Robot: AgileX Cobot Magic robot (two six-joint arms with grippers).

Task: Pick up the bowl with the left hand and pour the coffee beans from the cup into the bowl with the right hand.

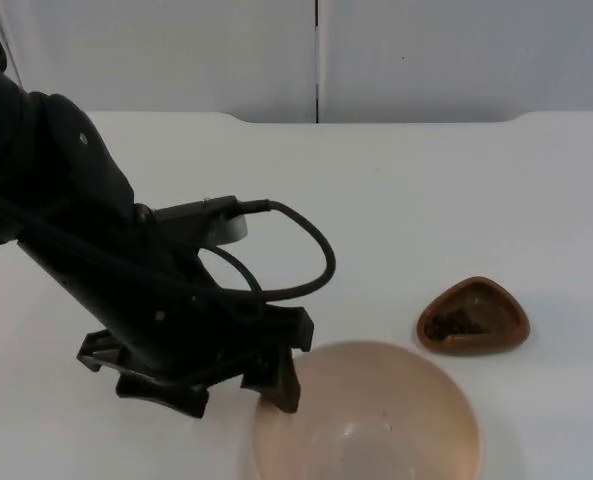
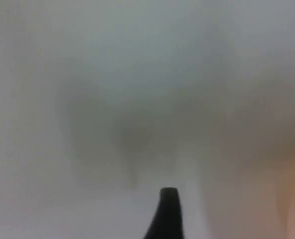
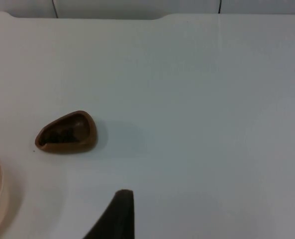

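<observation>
Even, soft light; left wrist view wholly blurred (others sharp).

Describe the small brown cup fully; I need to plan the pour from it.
The cup is a small brown dish, rounded-triangular with a pointed spout-like end, of what looks like wood or glazed clay. It stands upright on the white table, holding dark coffee beans heaped toward one side. It sits apart from the beige bowl, with nothing touching it. The right wrist view shows it ahead of the right arm, which waits.
</observation>
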